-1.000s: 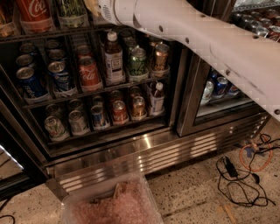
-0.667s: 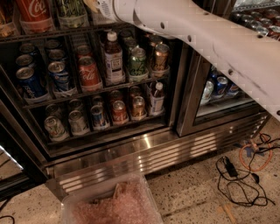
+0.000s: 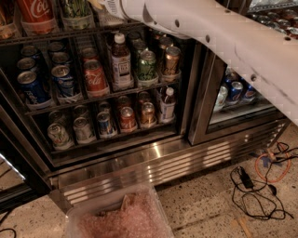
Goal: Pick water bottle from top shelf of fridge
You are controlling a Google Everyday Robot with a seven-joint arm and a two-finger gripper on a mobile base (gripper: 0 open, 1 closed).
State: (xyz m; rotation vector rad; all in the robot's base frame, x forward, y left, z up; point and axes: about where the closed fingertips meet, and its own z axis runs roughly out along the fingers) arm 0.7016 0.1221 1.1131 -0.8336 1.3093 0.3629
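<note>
Empty lane (image 3: 108,19) — clear ribbed tray directly below my gripper (image 3: 99,4), on the top shelf (image 3: 51,36) of the fridge (image 3: 153,158). Reach looks complete; by my judgement grasp too, and lift-out is under way, since the gripper is rising. Gripper cut off by the upper edge — apart, together or clamped, I cannot tell, and what it holds I cannot see. No bottle seen behind my arm (image 3: 223,42).
</note>
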